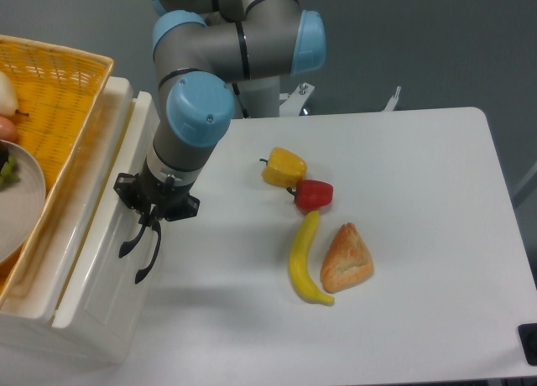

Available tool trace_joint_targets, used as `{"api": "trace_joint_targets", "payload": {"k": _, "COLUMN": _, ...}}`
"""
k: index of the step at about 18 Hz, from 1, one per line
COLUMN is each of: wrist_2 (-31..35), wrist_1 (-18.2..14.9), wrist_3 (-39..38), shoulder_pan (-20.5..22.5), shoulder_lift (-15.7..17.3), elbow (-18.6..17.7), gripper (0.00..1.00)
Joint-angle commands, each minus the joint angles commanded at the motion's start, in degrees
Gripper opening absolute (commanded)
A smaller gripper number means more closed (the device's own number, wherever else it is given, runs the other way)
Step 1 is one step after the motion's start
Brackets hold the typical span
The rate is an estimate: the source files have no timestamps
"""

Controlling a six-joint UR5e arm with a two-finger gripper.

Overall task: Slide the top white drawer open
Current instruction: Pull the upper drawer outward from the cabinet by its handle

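1. Down the left of the frame stands the top white drawer, seen from above.
2. Just beside its front hangs the gripper, fingers nearly closed, gripping the handle.
3. Missing the handle, it could slip off.
4. Pulling crooked may shake the basket above.

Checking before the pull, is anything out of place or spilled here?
Nothing stands out. The banana, pastry and two peppers lie tidy on the table, nothing spilled. The hand hangs at the drawer front.
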Motion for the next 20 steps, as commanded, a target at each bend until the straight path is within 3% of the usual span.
{"api": "trace_joint_targets", "payload": {"k": 20, "wrist_2": 0.0, "wrist_1": -0.26, "wrist_3": 4.31, "shoulder_pan": 6.86, "shoulder_lift": 0.09, "elbow": 0.0, "gripper": 0.1}}
